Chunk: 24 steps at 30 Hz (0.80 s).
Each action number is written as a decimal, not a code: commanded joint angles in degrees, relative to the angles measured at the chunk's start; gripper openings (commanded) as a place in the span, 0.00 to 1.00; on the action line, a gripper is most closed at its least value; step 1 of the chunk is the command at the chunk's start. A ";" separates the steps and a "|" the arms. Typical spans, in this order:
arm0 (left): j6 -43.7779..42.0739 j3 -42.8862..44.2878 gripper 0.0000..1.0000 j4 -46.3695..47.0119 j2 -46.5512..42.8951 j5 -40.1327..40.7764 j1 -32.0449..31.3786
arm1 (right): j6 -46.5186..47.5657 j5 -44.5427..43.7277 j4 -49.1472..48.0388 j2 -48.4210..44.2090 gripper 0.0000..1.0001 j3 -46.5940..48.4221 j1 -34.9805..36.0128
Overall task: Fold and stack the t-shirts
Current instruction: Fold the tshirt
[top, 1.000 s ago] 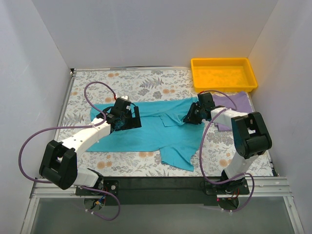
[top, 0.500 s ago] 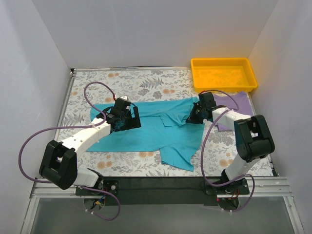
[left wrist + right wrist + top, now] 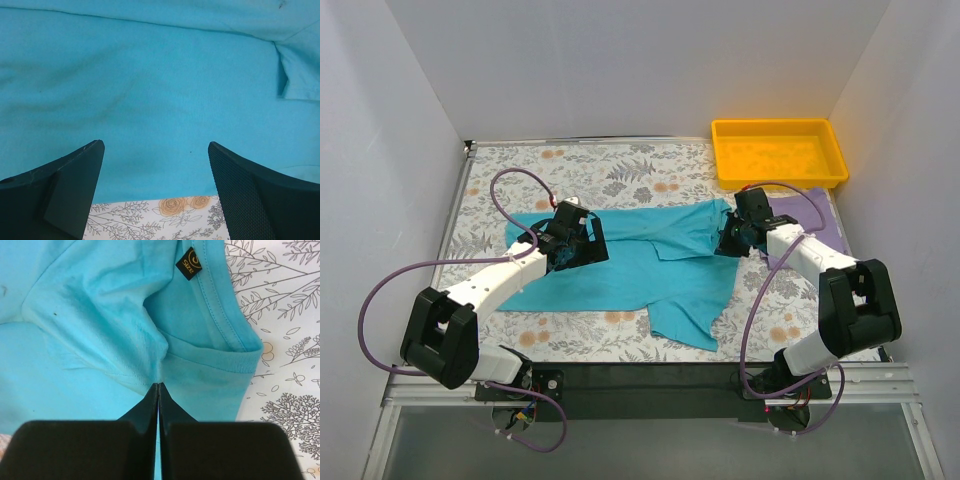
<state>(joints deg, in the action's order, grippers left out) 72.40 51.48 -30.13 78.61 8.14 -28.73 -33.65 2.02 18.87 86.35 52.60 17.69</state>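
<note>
Right fingers [image 3: 146,410] pinched shut on a soft teal cloth t-shirt [image 3: 640,265] near its collar; left fingers [image 3: 70,180] spread wide over it.

Yellow plastic tray [image 3: 775,155] at far-right corner of floral-print table [image 3: 620,175], w/ white walls [image 3: 620,70] around.

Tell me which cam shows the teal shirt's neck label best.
Right wrist: the neck label is close and sharp inside the collar. Top external shows the teal shirt spread out, label indiscernible. Left wrist shows only plain cloth.
</note>
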 commanded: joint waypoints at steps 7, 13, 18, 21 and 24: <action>0.64 1.95 0.79 -1.42 -0.39 1.17 -0.27 | 0.78 0.17 2.83 0.84 0.01 -0.22 2.61; 0.90 2.66 0.78 -2.21 -0.03 1.35 -0.27 | 1.48 -0.44 4.24 2.51 0.15 0.66 3.49; 1.78 2.48 0.79 -2.83 -0.21 2.67 -0.27 | 10.59 -5.52 3.46 0.49 0.30 4.87 7.61; 2.30 2.39 0.78 -3.27 0.23 3.81 -0.19 | 15.44 -7.64 1.70 -0.04 0.31 7.95 12.00; 2.57 2.92 0.78 -3.97 0.67 4.78 -0.10 | 20.45 -6.78 -1.11 1.28 0.31 10.68 15.96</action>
<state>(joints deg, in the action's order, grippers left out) 74.15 52.34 -33.04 79.11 10.35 -28.73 -20.58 -3.42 21.78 88.60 59.46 30.50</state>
